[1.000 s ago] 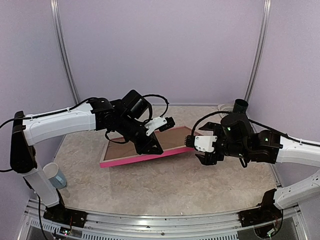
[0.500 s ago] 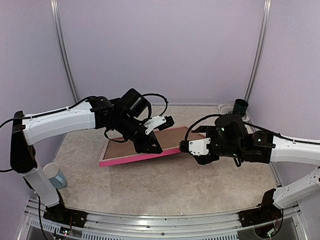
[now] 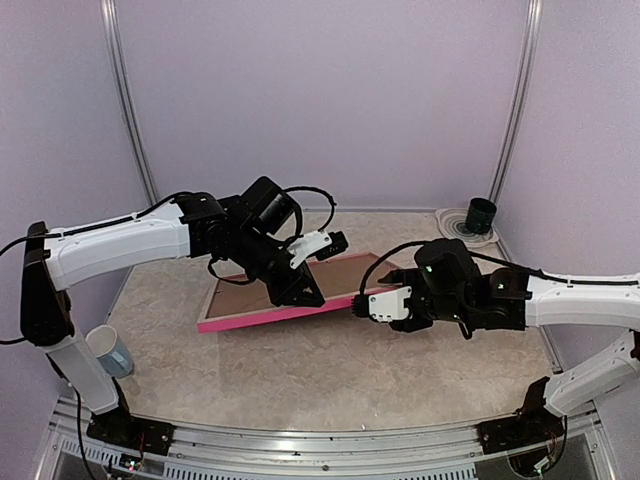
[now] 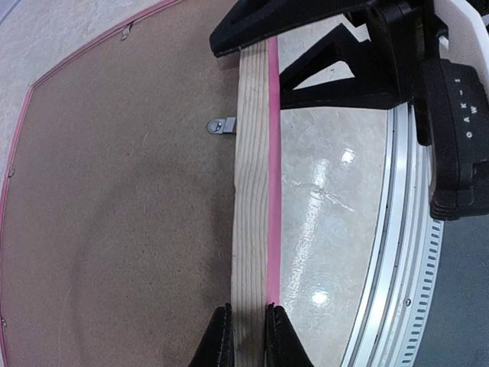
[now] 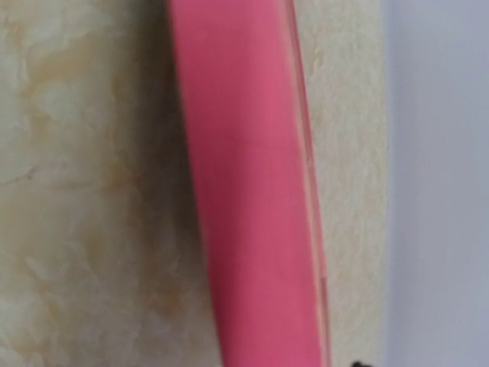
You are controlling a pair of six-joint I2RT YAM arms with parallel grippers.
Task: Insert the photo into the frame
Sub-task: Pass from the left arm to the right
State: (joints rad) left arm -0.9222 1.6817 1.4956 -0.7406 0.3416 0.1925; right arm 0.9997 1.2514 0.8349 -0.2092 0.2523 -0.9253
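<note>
left claw [image 4: 248, 330]: pinching the rail of the thin pink-red wooden picture frame [image 3: 262, 321], picture centre | right claw [image 3: 360, 306]: at the frame's right corner, spread, not yet pinching

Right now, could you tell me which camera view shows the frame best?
The top external view: it shows nearly the whole frame, back upward. The left wrist view shows only one wooden rail and the backing; the right wrist view shows just a blurred pink edge.

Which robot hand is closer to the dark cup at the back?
Right. The right gripper is at the frame end nearest the dark cup; the left gripper clamps the frame farther left.
</note>
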